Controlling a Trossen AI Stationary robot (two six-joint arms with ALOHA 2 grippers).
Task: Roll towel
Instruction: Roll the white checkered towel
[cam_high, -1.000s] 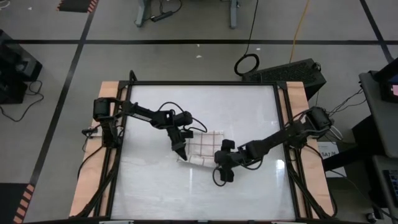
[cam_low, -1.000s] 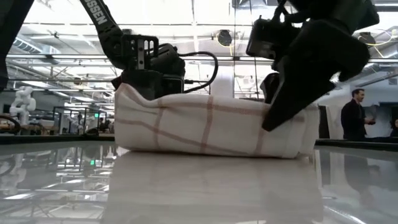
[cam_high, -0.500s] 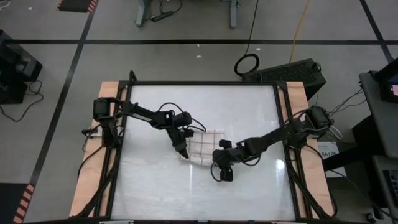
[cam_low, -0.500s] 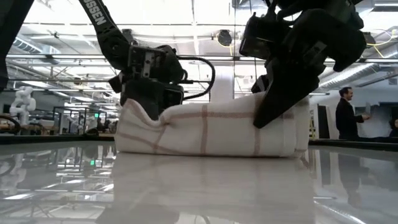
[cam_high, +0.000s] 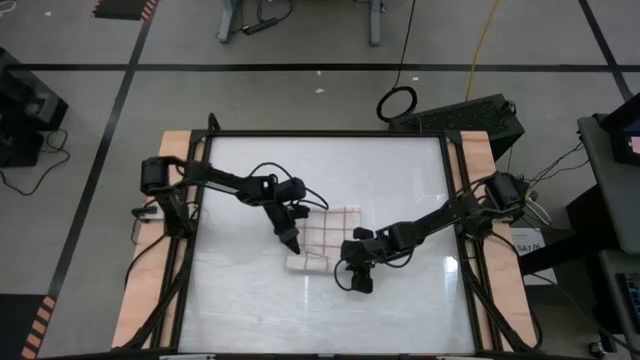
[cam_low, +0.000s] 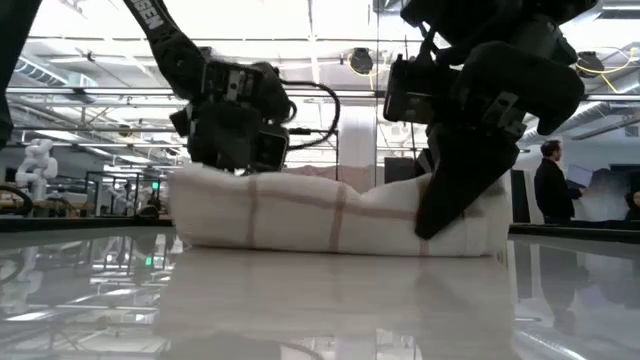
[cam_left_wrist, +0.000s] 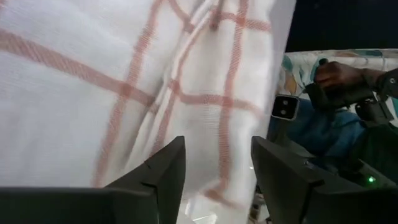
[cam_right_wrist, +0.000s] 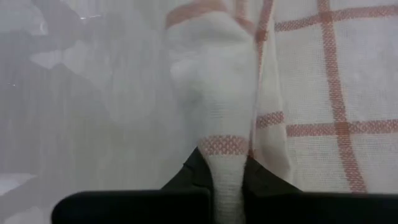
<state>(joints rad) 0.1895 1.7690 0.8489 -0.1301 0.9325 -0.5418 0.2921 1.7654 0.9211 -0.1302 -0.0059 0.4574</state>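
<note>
The towel (cam_high: 325, 232), white with a red-brown grid, lies partly rolled in the middle of the table, its roll (cam_high: 306, 264) on the near side. In the low view it is a low bundle (cam_low: 320, 215) resting on the tabletop. My left gripper (cam_high: 291, 242) stands open at the towel's left end, its fingers (cam_left_wrist: 163, 178) apart with cloth (cam_left_wrist: 124, 93) showing between and beyond them; whether they touch it I cannot tell. My right gripper (cam_high: 347, 266) is shut on the towel's right end. My right gripper pinches a bunched fold of the towel's right end (cam_right_wrist: 222, 163) between its two fingers; how many layers I cannot tell. The fingers (cam_low: 450, 200) slant down from above and from the table's right. The fold stands up from the bundle, which rests on the table.
Black rails (cam_high: 455, 200) and wooden strips (cam_high: 150, 270) border the glossy white tabletop (cam_high: 250, 310). The towel leaves bare surface on every side. A person (cam_low: 550, 190) stands in the room beyond the table's far edge.
My left gripper has opened and let go of the towel's left end, which has sunk lower onto the bundle. My right gripper has shut on the towel's right end and shifted slightly toward the left and down. The bundle's right end now stands bunched up.
</note>
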